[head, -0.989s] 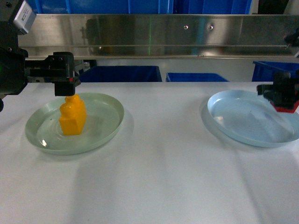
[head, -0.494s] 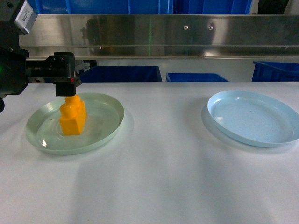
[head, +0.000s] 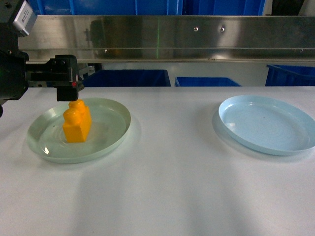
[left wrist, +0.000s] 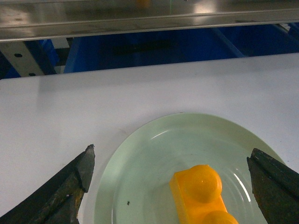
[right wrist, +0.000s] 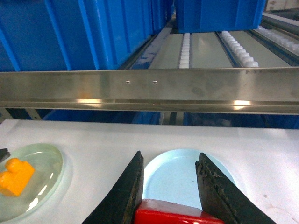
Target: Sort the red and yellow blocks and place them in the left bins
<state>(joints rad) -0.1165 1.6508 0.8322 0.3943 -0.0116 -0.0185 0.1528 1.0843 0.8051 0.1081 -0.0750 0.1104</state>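
Observation:
A yellow block (head: 77,121) stands in a pale green plate (head: 113,130) on the left of the white table. My left gripper (head: 70,93) hovers just above and behind the block. In the left wrist view that gripper (left wrist: 172,154) is wide open, the yellow block (left wrist: 201,193) lying low between its fingers, touching neither, on the green plate (left wrist: 140,163). My right gripper (right wrist: 170,156) is shut on a red block (right wrist: 173,212) above the light blue plate (right wrist: 184,175). The head view does not show the right gripper.
The light blue plate (head: 266,124) sits on the right of the table. A steel rail (head: 162,37) runs along the far edge, with blue crates (head: 128,77) behind and below it. The green plate (right wrist: 44,163) shows at the left of the right wrist view.
The right gripper with the red block has left the head view at its right edge. The left gripper and the yellow block have hardly moved.

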